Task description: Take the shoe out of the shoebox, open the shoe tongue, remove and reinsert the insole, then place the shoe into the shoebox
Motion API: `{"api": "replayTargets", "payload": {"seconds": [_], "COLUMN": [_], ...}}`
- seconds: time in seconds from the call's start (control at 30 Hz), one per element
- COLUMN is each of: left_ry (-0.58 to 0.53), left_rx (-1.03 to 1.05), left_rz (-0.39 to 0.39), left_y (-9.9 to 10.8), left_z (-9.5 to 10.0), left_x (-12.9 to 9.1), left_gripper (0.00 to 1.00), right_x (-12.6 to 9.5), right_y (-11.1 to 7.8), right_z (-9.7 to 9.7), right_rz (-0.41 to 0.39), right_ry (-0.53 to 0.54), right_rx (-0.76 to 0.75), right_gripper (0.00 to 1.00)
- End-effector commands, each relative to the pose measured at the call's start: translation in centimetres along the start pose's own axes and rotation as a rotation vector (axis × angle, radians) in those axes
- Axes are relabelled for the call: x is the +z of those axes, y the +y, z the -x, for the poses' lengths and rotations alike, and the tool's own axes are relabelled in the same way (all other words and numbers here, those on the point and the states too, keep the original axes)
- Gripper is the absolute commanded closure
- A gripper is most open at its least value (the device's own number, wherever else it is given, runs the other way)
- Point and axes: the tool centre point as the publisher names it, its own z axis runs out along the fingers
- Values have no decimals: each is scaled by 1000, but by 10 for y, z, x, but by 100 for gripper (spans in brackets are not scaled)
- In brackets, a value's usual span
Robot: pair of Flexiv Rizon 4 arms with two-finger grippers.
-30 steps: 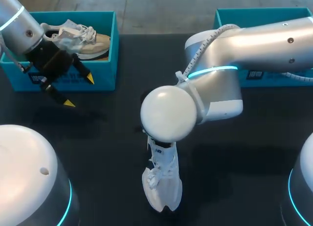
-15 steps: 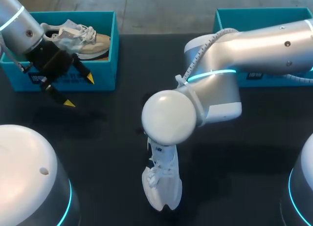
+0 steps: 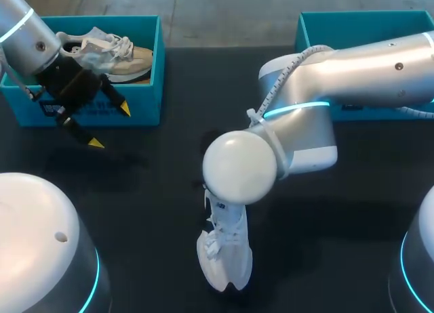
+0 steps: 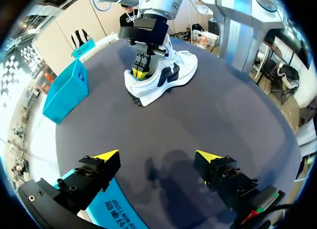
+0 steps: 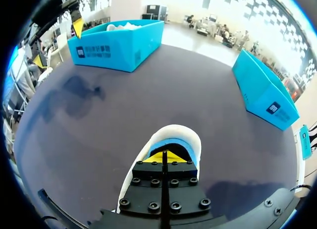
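Overhead and wrist views of a straight-edged, matte dark bench [image 3: 149, 211].

2 open rectangular shoeboxes of smooth teal card stand at the far edge, well apart: the left shoebox [image 3: 146, 89] and the right shoebox [image 3: 319, 25]. Each carries a small panel of white print on its side, too small to read.

2 shoes are present. A beige shoe [image 3: 125, 55] with white laces lies inside the left shoebox. The white shoe [image 3: 227, 255], of knit fabric with white laces and a dark navy side emblem, stands upright on the bench near the front middle, outside both boxes; its blue insole [image 5: 174, 143] lies within the rounded heel opening.

The left gripper [image 3: 110, 126] hangs before the left shoebox, its 2 yellow-tipped fingers spread wide with nothing between them. The right gripper [image 5: 166, 157] sits in the white shoe's opening over the insole, fingers pressed together along 1 seam; whether they pinch anything cannot be told.
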Motion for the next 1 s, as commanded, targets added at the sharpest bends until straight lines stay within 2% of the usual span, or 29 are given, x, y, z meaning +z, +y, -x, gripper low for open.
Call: {"api": "replayTargets", "payload": {"seconds": [0.03,0.57,1.0], "left_ry": [1,1,1], "left_rx": [0,0,0], "left_rz": [3,3,3], "left_y": [0,0,0], "left_z": [-1,-1,-1], "left_x": [-1,-1,-1], "left_gripper": [0,0,0], "right_x": [12,32,-20], "right_y": [-9,-18,-10], "right_z": [-2,-5,-6], "right_rz": [54,-23,124], "right_ry": [6,17,-44], "right_rx": [262,252,244], "right_gripper": [100,100,100]}}
